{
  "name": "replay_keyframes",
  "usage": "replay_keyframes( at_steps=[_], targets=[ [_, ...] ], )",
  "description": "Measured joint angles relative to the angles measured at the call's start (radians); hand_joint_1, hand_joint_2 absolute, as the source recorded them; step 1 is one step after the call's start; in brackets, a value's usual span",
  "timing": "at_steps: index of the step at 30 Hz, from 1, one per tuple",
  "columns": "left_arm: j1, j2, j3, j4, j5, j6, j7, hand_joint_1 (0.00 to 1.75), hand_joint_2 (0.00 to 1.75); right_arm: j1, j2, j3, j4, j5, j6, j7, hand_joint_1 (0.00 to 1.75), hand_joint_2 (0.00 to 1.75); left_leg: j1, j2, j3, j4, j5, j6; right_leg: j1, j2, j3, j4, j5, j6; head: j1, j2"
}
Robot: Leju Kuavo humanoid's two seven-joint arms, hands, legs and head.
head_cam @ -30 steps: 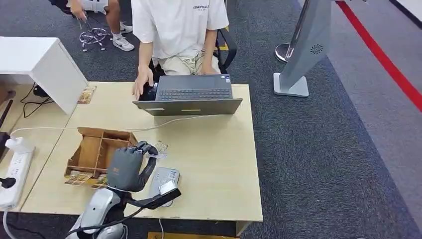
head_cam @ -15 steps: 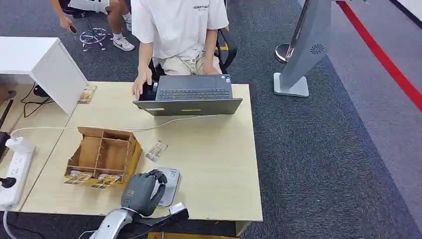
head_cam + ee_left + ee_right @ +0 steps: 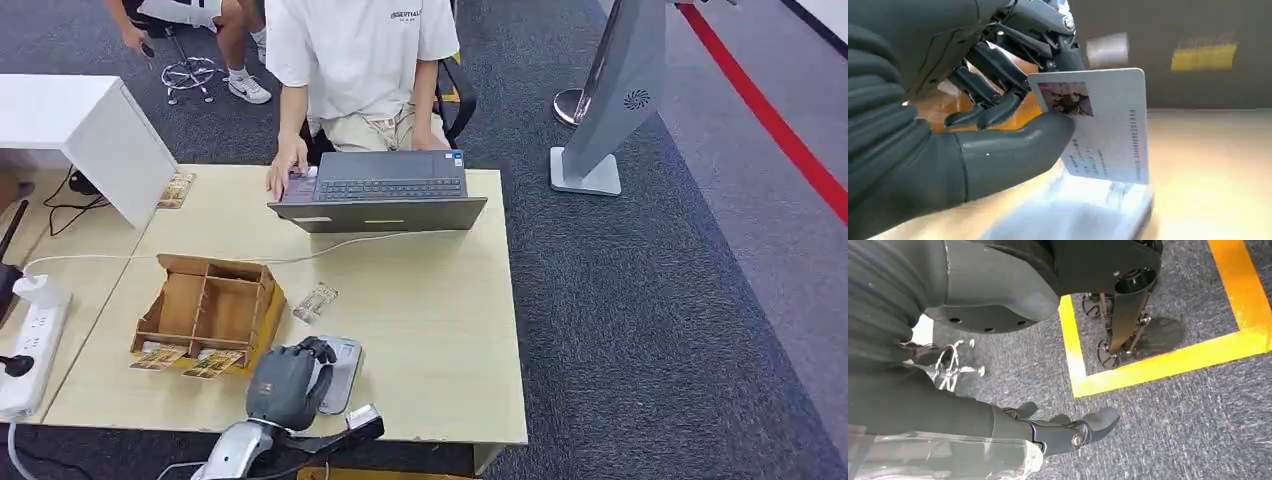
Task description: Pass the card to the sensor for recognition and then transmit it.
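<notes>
The left hand (image 3: 948,125) pinches the ID card (image 3: 1108,130) between thumb and fingers, holding it upright just above the grey card reader (image 3: 340,362). The right hand (image 3: 1058,432) hangs over the carpet, fingers loosely apart, holding nothing.

Card (image 3: 1108,127): I see a white ID-style card with a small photo and printed lines, held upright just above the sensor | Sensor (image 3: 338,362): I see a flat silver-grey reader lying near the front edge of the pale wooden bench (image 3: 430,320)
</notes>
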Motion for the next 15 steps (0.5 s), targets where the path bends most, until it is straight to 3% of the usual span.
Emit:
replay_keyframes(
  at_steps=[4,8,11,15],
  targets=[
    [-0.031,0.006,0.029,-0.127,-0.080,0.184,-0.040,1.75,1.75,-0.006,0.002,0.001,0.000,0.039,-0.001,0.017,0.00,1.75,0.000,0.000,0.000,0.000,0.000,0.000,0.000,0.000,0.000,0.000,0.000,0.000,0.001,0.000],
    [-0.088,0.026,0.074,-0.227,-0.134,0.270,-0.079,1.75,1.75,-0.019,0.008,0.008,-0.001,0.073,0.004,0.038,0.00,1.75,0.000,-0.001,0.000,0.000,0.000,0.000,0.000,0.000,0.000,0.001,0.000,0.000,0.000,0.000],
    [-0.143,0.041,0.111,-0.259,-0.143,0.273,-0.089,1.75,1.75,-0.030,0.012,0.015,-0.001,0.086,0.007,0.049,0.00,1.75,0.000,-0.001,0.000,0.000,0.001,-0.001,0.000,0.000,0.000,0.001,0.000,-0.001,0.001,0.000],
    [-0.259,0.067,0.190,-0.227,-0.193,0.194,-0.047,1.75,1.75,-0.039,0.017,0.031,-0.003,0.113,0.026,0.067,0.00,1.75,0.000,-0.001,0.000,0.000,0.003,-0.003,0.000,-0.001,0.000,0.001,0.001,-0.002,0.000,0.000]
  ],
)
